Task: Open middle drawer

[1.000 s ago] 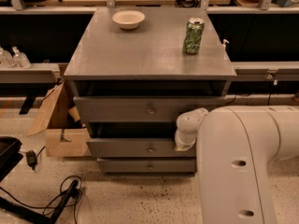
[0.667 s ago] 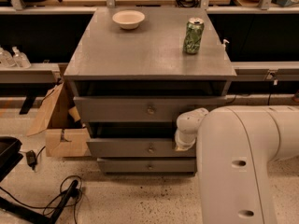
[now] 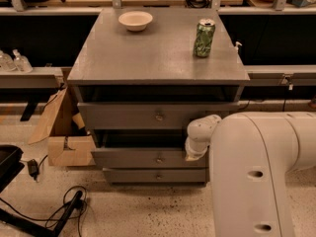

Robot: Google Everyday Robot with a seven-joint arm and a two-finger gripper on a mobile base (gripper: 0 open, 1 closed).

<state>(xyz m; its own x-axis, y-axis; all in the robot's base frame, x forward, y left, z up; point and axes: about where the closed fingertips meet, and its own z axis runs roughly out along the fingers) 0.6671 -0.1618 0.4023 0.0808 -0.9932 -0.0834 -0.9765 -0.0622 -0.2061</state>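
Flooring (image 3: 148, 206) is carrying the cabinet (image 3: 148, 58), whose middle drawer (image 3: 128, 158) is sitting partly out, its knob (image 3: 159, 159) lying left of the gripper (image 3: 196, 153), which is hanging by the front's right end, its grip impossible to tell.

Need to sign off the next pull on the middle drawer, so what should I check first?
1. Middle drawer partly out, dark gap above it: ok.
2. End effector at that drawer front's right end, off the knob; hold: cannot tell.
3. Top drawer shut: not ok, stands ajar.
4. Can and bowl upright on the cabinet top: ok.
5. Floor cable left of the cabinet, off the drawer's path: ok.
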